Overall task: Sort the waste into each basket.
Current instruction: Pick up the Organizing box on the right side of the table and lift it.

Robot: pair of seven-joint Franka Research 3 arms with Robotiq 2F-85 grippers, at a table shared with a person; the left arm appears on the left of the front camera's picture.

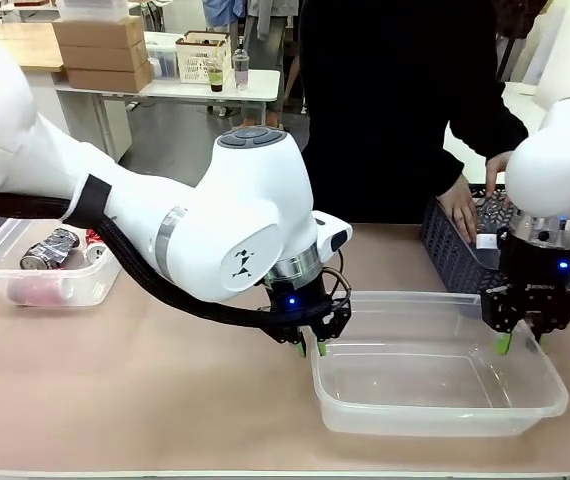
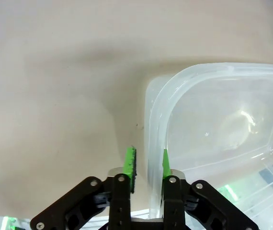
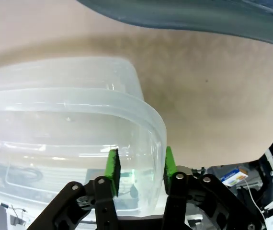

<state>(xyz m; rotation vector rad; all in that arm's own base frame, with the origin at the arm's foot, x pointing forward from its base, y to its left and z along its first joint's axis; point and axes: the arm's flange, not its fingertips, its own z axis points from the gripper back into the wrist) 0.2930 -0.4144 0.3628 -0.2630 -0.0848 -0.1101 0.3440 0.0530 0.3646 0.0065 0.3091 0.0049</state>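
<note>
Beige table [image 1: 165,400], shared with a person standing at the far side.

Left arm [image 1: 225,230]: reaches in from the left, across the middle, wrist pointing down. Right arm [image 1: 555,165]: comes down at the right edge.

Near tub [image 1: 435,425]: clear, rectangular, open side up, flat on the table at centre-right. Its long axis runs left to right across the table, and the short ends face the two arms.

Lattice basket [image 1: 450,250]: dark blue-grey, just behind the near tub's right end. The person's hand [image 1: 460,208] rests on its rim.

Far-left tub [image 1: 55,292]: clear, upright, at the table's left edge, well apart from the near tub. Its long axis also runs roughly left to right.

Left gripper [image 1: 312,345]: at the near tub's left short end. In the left wrist view one green pad [image 2: 130,163] sits outside the wall and the other inside. The jaws are still closing on that wall just below the rolled rim.

Right gripper [image 1: 518,342]: at the tub's right short end. In the right wrist view its pads [image 3: 112,167] straddle the wall near a rounded corner, jaws still closing on it.

Waste: a dented silver can [image 1: 50,250] lies on its side in the far-left tub, long axis roughly left to right. Red can parts [image 1: 93,240] are beside it; their direction cannot be made out.
</note>
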